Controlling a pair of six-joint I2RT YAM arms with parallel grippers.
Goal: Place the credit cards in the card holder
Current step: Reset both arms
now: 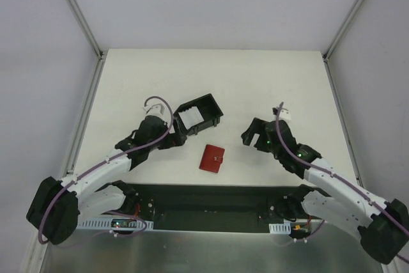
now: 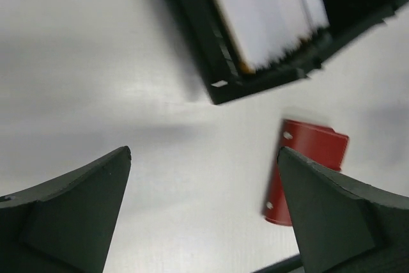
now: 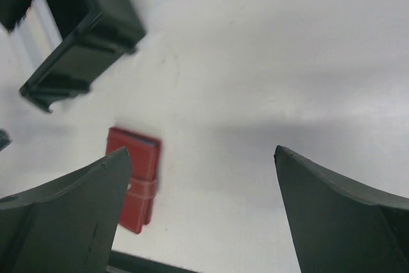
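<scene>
Two grippers flank the card holder, which lies shut on the table with its snap tab fastened. The left gripper hovers up and to the holder's left, the right gripper up and to its right, both with fingers spread wide and nothing between them. Just beyond the holder stands a black box, and the credit cards stand upright inside it, none yet in the holder. The flanking pose probably lets one arm fetch cards while the other opens the holder.

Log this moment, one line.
left gripper: open, empty | right gripper: open, empty | card holder: folded, on table | credit cards: in black box
</scene>
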